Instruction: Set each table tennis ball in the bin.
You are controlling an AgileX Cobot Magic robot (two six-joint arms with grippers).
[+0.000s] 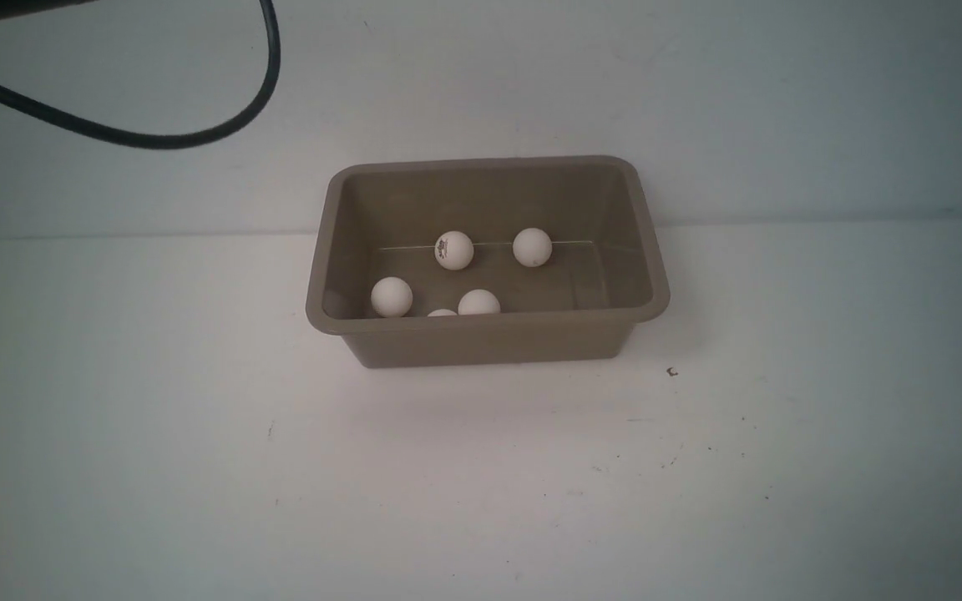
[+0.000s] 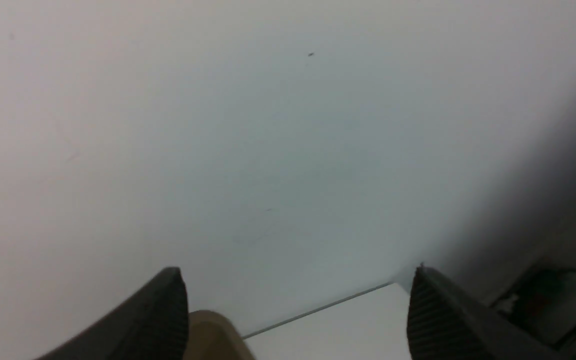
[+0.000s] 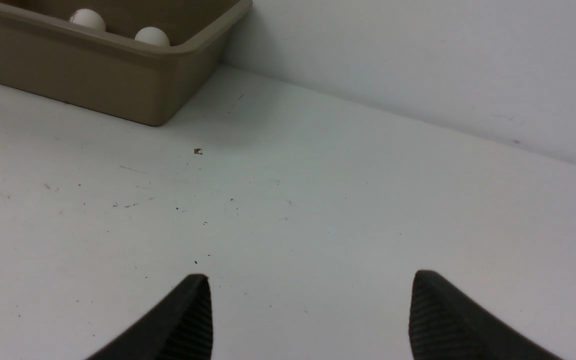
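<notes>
The bin sat at the counter's far edge, close to the back wall, roughly centred btwn the two arms, prob. so either one could reach it. All five table tennis balls lay inside: two toward the far wall, one by the near-left corner, two against the near wall, one of those mostly hidden behind the rim. None showed on the counter itself, so the task looked done. Left hand had its fingers well apart w/ nothing btwn them; its cam looked mostly at the wall, w/ a corner of the bin's rim just visible. Right hand was likewise spread and empty, low over the bare counter near the right side of the bin, two balls peeking over the rim in its view. Both arms only just showed in the front view, prob. pulled back clear of the bin. A black cable looped at the upper left, away from the bin.
</notes>
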